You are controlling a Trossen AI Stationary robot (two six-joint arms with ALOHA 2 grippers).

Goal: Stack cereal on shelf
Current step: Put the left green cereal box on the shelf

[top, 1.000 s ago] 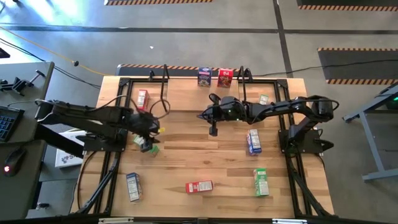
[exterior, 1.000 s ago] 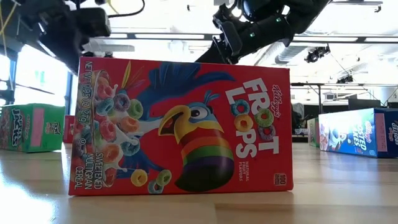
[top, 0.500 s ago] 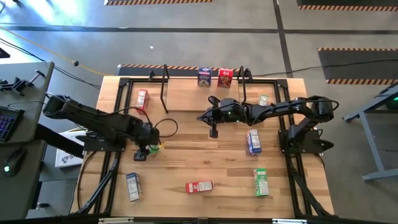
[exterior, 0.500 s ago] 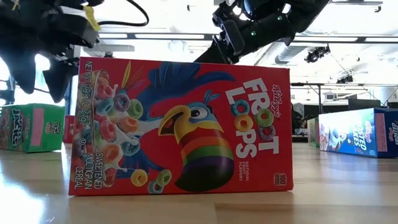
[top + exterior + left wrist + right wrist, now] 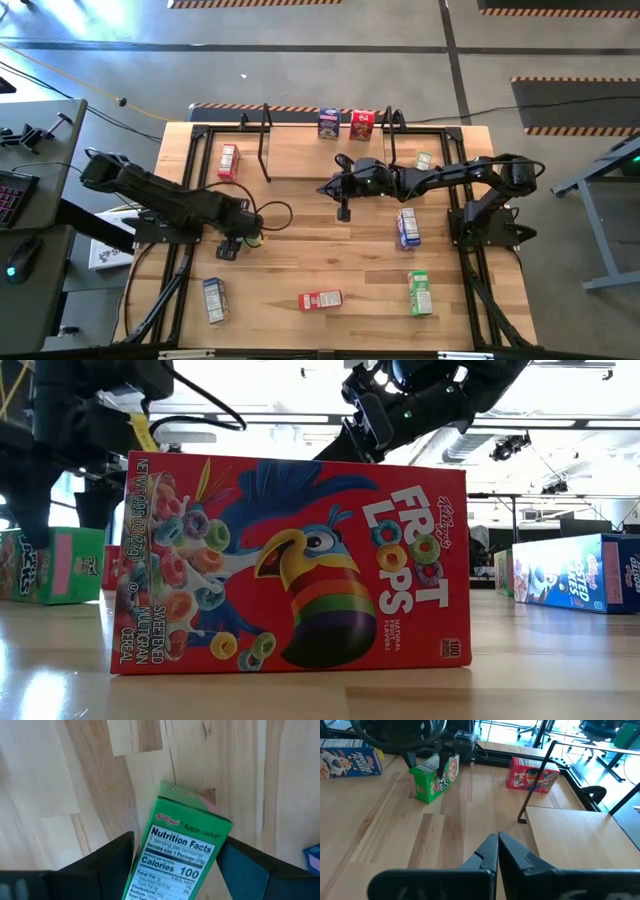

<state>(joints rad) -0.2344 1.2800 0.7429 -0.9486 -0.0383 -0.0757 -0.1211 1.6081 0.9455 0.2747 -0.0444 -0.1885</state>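
A green cereal box [image 5: 180, 852] rests on a long narrow side, its nutrition panel up, at the table's left [image 5: 432, 782]. My left gripper [image 5: 228, 247] points down over it, open, with one finger on each side of the box [image 5: 175, 870]. My right gripper [image 5: 343, 210] hangs shut above the table's middle, holding nothing [image 5: 498, 838]. The shelf [image 5: 320, 155], a light board with black hoops, lies at the far edge. A blue box [image 5: 329, 124] and a red box [image 5: 362, 124] stand at the shelf's far side. My left gripper comes at the green box from above, a finger [image 5: 117, 865] beside each broad face near the top panel [image 5: 172, 840]. I cannot tell whether the fingers touch the box. The box stands on the table.
Loose cereal boxes lie about the table: red [image 5: 229, 160], blue [image 5: 213, 299], red [image 5: 321, 299], green [image 5: 420, 292], blue [image 5: 407, 227], green [image 5: 425, 160]. The red box at the near edge [image 5: 290, 565] fills the low view. Black frame rails run along both sides [image 5: 185, 190].
My left gripper has moved toward the table's near edge and down, tipping until it points straight down over the green box. The box has stayed where it was.
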